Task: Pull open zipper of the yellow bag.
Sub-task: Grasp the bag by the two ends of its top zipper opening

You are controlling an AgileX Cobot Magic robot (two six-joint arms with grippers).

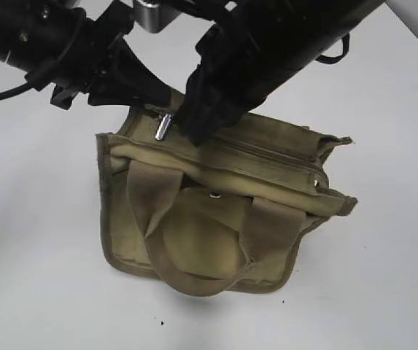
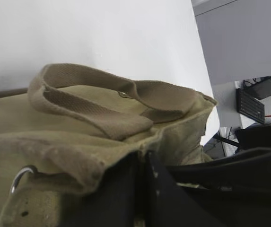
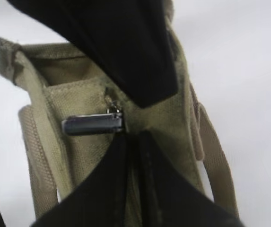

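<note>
Tabletop, white and matte, carries everything here. Near its middle lies the yellow bag, a small khaki canvas tote with darker edge trim, standing on its base so that its mouth faces up and one broad face faces the camera in the exterior view. Two black robot arms reach down to that mouth from the top of the exterior view. The left gripper sits at the bag's far left corner; in the left wrist view its dark fingers are pressed together with a fold of the canvas rim caught between them, a metal ring showing just beside. The right gripper comes down on the mouth just right of that corner, its black fingers drawn close together against the fabric beside the slider; whether they actually pinch anything, I cannot tell. One wide webbing loop handle hangs down over the front face around a rounded snap flap. The zipper, a thin khaki-taped track, runs the bag's width from upper left to lower right. Its shiny silver pull tab sits at the left end, just left of the right gripper's fingertips, its long axis crosswise to the track, free end toward the camera.
</note>
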